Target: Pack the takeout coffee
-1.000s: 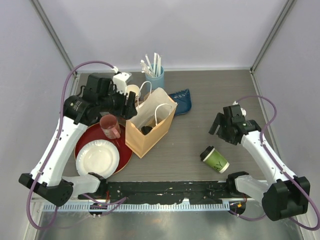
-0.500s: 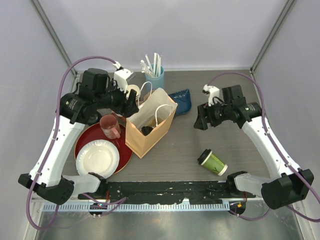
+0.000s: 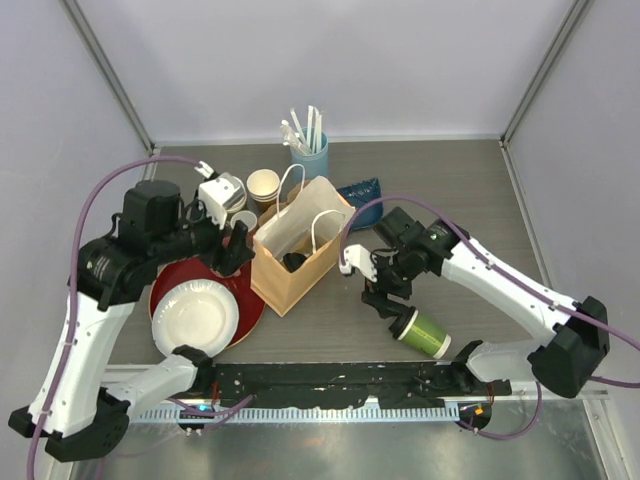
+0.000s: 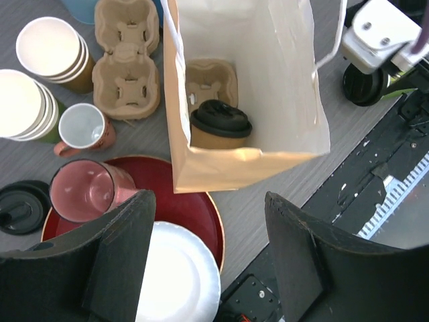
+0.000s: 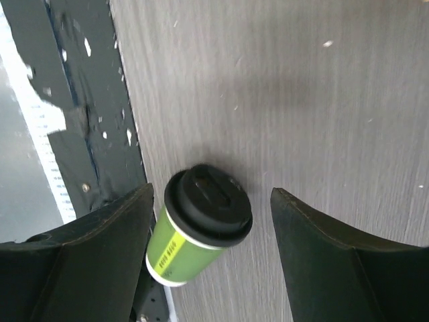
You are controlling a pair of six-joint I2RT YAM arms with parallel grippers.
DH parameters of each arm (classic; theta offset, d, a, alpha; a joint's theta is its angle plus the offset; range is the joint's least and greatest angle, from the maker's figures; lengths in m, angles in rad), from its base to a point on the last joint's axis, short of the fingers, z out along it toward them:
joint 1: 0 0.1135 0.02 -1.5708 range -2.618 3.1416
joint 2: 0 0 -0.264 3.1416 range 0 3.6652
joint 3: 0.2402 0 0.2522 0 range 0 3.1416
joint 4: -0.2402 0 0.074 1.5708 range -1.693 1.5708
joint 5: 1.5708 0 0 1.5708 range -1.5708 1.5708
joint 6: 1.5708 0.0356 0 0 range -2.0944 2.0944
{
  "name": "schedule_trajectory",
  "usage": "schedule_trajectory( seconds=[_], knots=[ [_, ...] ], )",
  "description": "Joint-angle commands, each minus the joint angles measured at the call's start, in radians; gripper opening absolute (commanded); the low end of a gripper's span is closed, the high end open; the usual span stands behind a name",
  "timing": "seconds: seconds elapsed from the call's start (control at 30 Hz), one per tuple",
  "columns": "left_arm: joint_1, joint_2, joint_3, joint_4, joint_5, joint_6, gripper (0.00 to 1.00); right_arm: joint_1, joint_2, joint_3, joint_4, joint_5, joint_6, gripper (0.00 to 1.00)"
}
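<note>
The green-sided coffee cup [image 3: 425, 331] with a black lid lies on its side near the table's front edge; it also shows in the right wrist view [image 5: 198, 231]. My right gripper [image 3: 392, 303] is open just above its lid end, the jaws spread either side without touching. The kraft-brown coffee cup [image 4: 219, 127] with a black lid stands inside the open paper bag [image 4: 265, 80], beside a cardboard cup carrier [image 4: 209, 79]. From the top the bag [image 3: 300, 262] stands mid-table. My left gripper [image 3: 235, 252] is open and empty, left of the bag over the red tray.
A red tray [image 3: 250, 310] holds a white paper plate [image 3: 193, 318] and a pink mug [image 4: 84, 190]. Stacked lidless cups [image 4: 50, 52], cardboard carriers [image 4: 126, 67], a small mug [image 4: 82, 126] and a loose black lid [image 4: 20, 208] lie left of the bag. A blue cup of utensils [image 3: 310, 150] stands behind.
My right arm has swung in from the right and up over the green cup's lid end. My left arm has pulled back toward the front left. The green cup has shifted slightly.
</note>
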Motion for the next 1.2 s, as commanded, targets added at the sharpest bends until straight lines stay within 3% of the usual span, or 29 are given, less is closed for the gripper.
schedule_trajectory(
  seconds=[0.0, 0.17, 0.2, 0.23, 0.33, 0.6, 0.83, 1.07, 1.17],
  knots=[
    [0.005, -0.060, -0.038, 0.003, -0.019, -0.021, 0.70, 0.071, -0.102, -0.085, -0.039, 0.123, -0.097, 0.76],
    [0.005, -0.054, -0.027, 0.005, -0.016, -0.029, 0.70, 0.131, -0.155, -0.168, -0.042, 0.225, -0.118, 0.80],
    [0.005, -0.050, -0.027, 0.011, -0.013, -0.030, 0.70, 0.145, -0.162, -0.185, -0.019, 0.230, -0.117, 0.82],
    [0.005, -0.047, -0.027, 0.016, -0.011, -0.030, 0.70, 0.155, -0.168, -0.223, -0.002, 0.228, -0.095, 0.90],
    [0.005, -0.033, -0.021, 0.019, -0.005, -0.043, 0.70, 0.198, -0.183, -0.292, 0.059, 0.225, -0.061, 0.94],
    [0.007, 0.001, 0.004, 0.020, 0.006, -0.053, 0.70, 0.209, -0.220, -0.355, 0.186, 0.292, 0.008, 0.95],
    [0.007, 0.016, 0.016, 0.022, 0.018, -0.056, 0.70, 0.209, -0.255, -0.402, 0.188, 0.369, 0.063, 0.98],
    [0.008, 0.015, 0.010, 0.022, 0.033, -0.059, 0.70, 0.209, -0.254, -0.232, 0.136, 0.461, 0.230, 0.99],
    [0.007, 0.021, 0.019, 0.020, 0.041, -0.059, 0.70, 0.208, -0.186, -0.163, 0.017, 0.476, 0.232, 1.00]
  ],
)
